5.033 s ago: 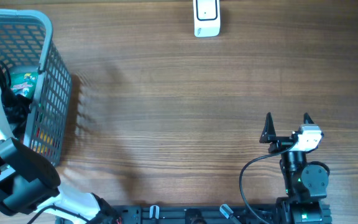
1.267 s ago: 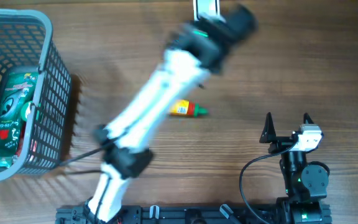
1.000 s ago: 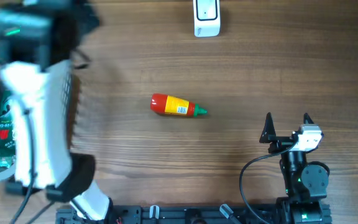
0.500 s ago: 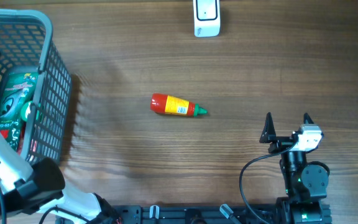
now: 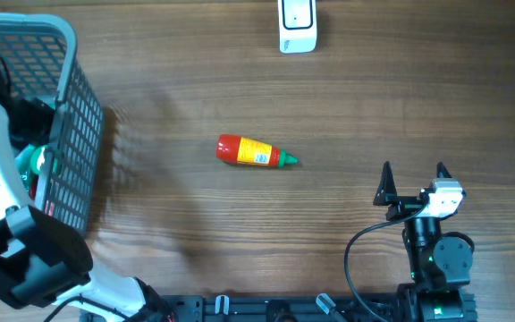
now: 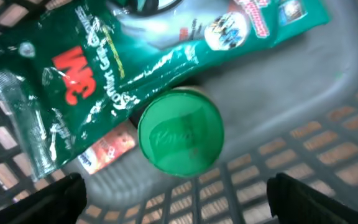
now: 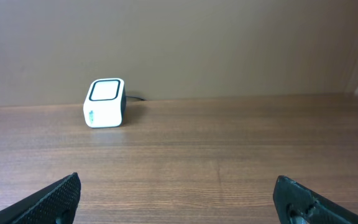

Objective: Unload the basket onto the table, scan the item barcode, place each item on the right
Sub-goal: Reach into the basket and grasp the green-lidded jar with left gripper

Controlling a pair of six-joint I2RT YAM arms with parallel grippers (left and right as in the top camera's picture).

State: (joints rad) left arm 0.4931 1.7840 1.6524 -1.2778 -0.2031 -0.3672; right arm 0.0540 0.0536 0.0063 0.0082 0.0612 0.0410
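Basket [image 5: 70,107]: grey plastic mesh, at 9 o'clock on the table [image 5: 347,98]. Contents as seen from the left wrist:
- green packet [image 6: 104,68], crinkled film, lying across from 8 to 2 o'clock
- small orange sachet [image 6: 107,146], tucked under the packet at 8 o'clock
- green lid [image 6: 180,130], round, facing up, at centre, touching the packet's lower edge

Left gripper [image 6: 178,190]: inside the basket, directly above the green lid, jaws spread wide, grasping nothing.

Right gripper [image 5: 412,179]: at 4 o'clock on the table, jaws released and empty, facing the scanner.

Scanner [image 5: 297,25]: small white block at 12 o'clock, well apart from everything else.

Bottle [image 5: 253,151]: red with a yellow label and green tip, lying on its side near the table's centre. The tip points to 3 o'clock. Neither arm touches it.

Item for scanning, by judgement: whatever carries the green lid, since the open jaws hang over it. Its body is hidden beneath the lid, so whether it is a jar or a tub cannot be told.

Handling, judged: rigid, smooth, a little slippery, moderate weight if full. Take hold across the lid's rim at 9 and 3 o'clock, clear of the packet, whose loose film could get pinched along with it. Barcode not in view.
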